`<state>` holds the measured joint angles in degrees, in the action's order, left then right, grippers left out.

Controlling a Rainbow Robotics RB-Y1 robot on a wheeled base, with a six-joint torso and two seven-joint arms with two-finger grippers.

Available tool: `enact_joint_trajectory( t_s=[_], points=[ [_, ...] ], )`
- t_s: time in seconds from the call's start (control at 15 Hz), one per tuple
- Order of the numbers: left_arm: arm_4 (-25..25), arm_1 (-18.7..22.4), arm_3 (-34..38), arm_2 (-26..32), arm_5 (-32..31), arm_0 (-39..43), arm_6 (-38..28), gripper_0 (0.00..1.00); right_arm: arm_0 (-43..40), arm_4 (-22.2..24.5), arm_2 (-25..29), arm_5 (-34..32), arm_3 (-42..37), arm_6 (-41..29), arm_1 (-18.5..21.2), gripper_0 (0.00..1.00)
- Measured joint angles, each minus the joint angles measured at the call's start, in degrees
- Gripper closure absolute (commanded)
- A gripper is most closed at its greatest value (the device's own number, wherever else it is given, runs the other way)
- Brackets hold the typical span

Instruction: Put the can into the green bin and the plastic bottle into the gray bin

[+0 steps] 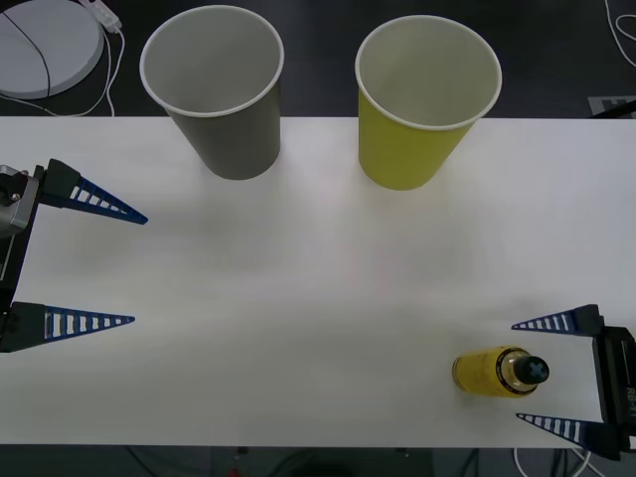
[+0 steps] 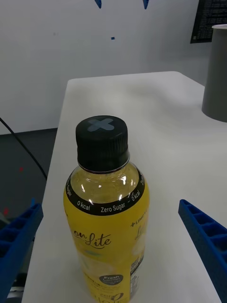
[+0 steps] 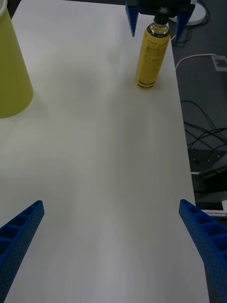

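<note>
Reading "0 kcal", "Zero Sugar" and "Lite", the yellow label wraps the plastic bottle (image 2: 106, 222), which stands upright on the white table (image 1: 298, 298) near its front right corner, black cap (image 2: 102, 142) up with a gray cross on top. The right gripper (image 1: 546, 375) has its fingers apart either side of the bottle, not touching. The left gripper (image 1: 127, 266) hangs spread wide at the table's left. The gray bin (image 1: 221, 94) and green bin (image 1: 422, 104) stand upright along the far edge.

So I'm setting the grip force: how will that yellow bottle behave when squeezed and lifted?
The plastic bottle looks nearly full, so probably heavy for its size. Standing tall and narrow between the open right claw, it could tip if nudged. Its glossy label may be slippery.
</note>
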<state>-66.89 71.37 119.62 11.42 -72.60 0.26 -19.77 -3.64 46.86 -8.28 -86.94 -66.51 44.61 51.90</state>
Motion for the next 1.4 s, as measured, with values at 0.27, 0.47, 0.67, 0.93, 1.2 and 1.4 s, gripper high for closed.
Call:
enact_joint_trajectory(
  t_s=[0.27, 0.47, 0.67, 0.93, 1.2, 1.4],
  points=[
    [0.0, 0.0, 0.0, 0.0, 0.0, 0.0, 0.0, 0.0, 1.37, 0.24, -1.69, 1.03, -0.98, 0.28, -0.5, 0.0],
    [0.0, 0.0, 0.0, 0.0, 0.0, 0.0, 0.0, 0.0, 2.47, 0.96, -2.24, 1.23, -1.27, -0.01, -0.89, 0.0],
    [0.0, 0.0, 0.0, 0.0, 0.0, 0.0, 0.0, 0.0, 3.15, 1.12, -3.08, 1.32, -1.34, -0.23, -1.02, 0.0],
    [0.0, 0.0, 0.0, 0.0, 0.0, 0.0, 0.0, 0.0, 3.41, 1.13, -3.6, 1.27, -1.4, -0.44, -1.02, 1.0],
    [0.0, 0.0, 0.0, 0.0, 0.0, 0.0, 0.0, 0.0, 3.67, 1.13, -3.61, 1.02, -1.36, -0.78, -1.02, 1.0],
    [0.0, 0.0, 0.0, 0.0, 0.0, 0.0, 0.0, 0.0, 3.73, 1.12, -3.45, 1.01, -1.35, -1.37, -0.91, 1.0]
  ],
)
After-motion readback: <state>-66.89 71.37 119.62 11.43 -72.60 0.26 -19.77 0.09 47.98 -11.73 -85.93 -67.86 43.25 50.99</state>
